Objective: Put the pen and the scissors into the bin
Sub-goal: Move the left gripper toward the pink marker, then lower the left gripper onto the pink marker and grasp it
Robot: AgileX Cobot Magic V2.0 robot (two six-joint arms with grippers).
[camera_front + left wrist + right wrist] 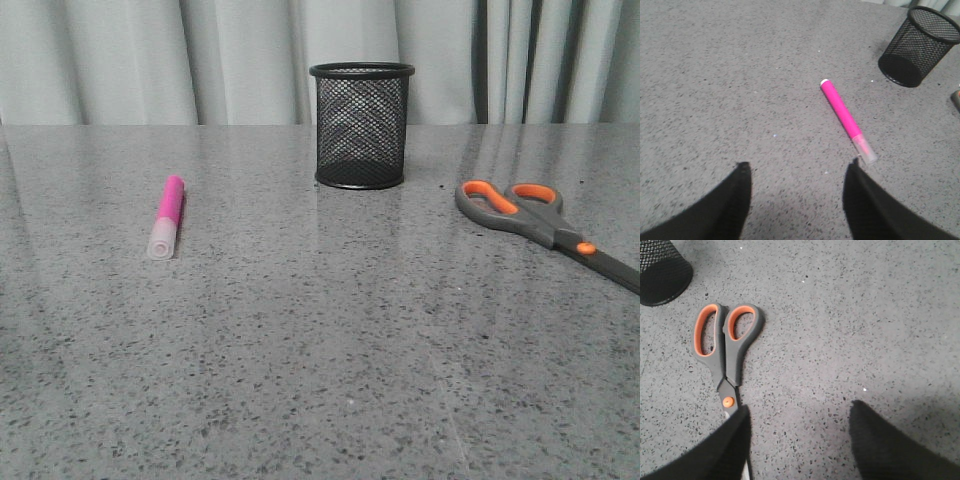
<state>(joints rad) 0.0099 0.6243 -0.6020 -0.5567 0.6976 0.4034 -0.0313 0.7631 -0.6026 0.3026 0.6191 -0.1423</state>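
We see the black wire-mesh cylindrical bin [361,125] upright at twelve o'clock on the speckled grey stone table [320,380]. The short magenta-pink pen [167,216] with its whitish cap lies flat at ten o'clock, just ahead of our left gripper [797,200], whose fingers are spread and empty. The grey-and-orange scissors [540,222] lie closed at two o'clock, blades passing under one finger of our released right gripper [800,440].
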